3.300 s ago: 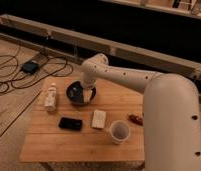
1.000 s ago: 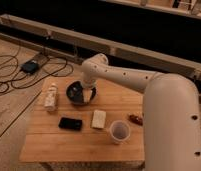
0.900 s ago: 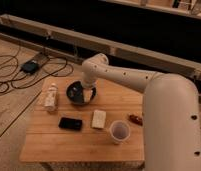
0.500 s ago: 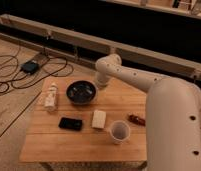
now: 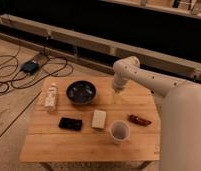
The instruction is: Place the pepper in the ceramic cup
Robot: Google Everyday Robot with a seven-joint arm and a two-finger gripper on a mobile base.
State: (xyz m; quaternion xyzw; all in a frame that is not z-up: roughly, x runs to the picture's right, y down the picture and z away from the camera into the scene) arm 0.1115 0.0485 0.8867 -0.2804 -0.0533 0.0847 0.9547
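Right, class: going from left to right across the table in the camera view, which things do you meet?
Bottle → dark bowl → white block → ceramic cup → pepper. The gripper hangs open above the far part of the table, between bowl and pepper.

Smooth white tubular arm, small dark dots along it, rounded elbow, swelling into a bulky pale shell at four o'clock. Pale gripper, spread wide, at the arm's ten-o'clock end.
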